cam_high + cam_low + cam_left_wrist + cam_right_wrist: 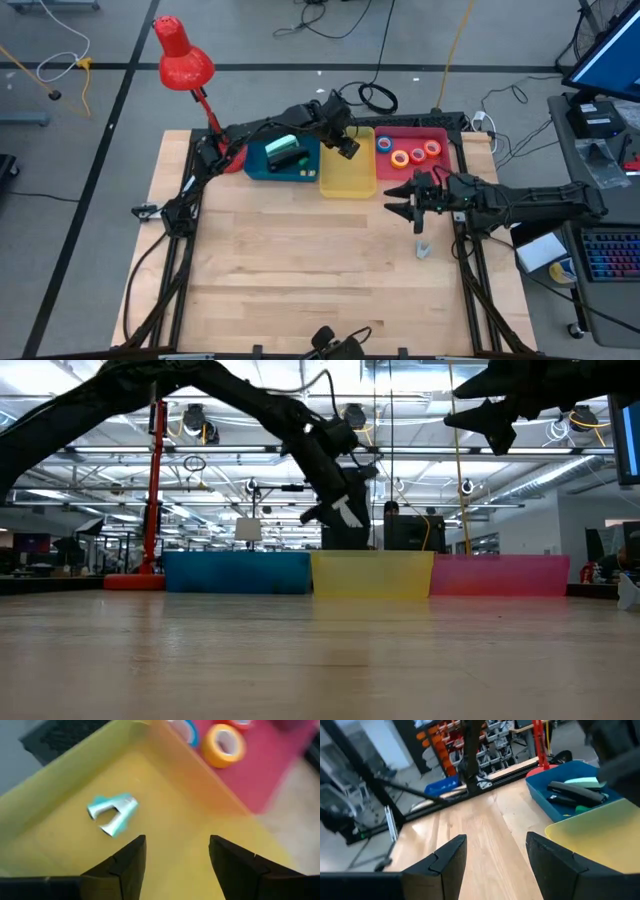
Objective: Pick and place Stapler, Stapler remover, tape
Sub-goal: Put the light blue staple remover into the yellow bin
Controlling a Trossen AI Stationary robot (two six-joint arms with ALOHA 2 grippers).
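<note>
Staple remover (112,812): lies loose in yellow bin (347,178).
Left hand (177,852): above it, fingers apart, empty.
Right hand (495,855): fingers apart, empty.
Risk: another remover (423,248) outside yellow bin may get missed.

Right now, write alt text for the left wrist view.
A small teal staple remover lies in the yellow bin, beyond the left gripper and its open dark fingers. Orange tape sits in the red bin alongside.

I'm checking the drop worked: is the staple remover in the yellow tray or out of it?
In. The staple remover lies on the yellow tray floor, clear of the open left gripper above it.
</note>
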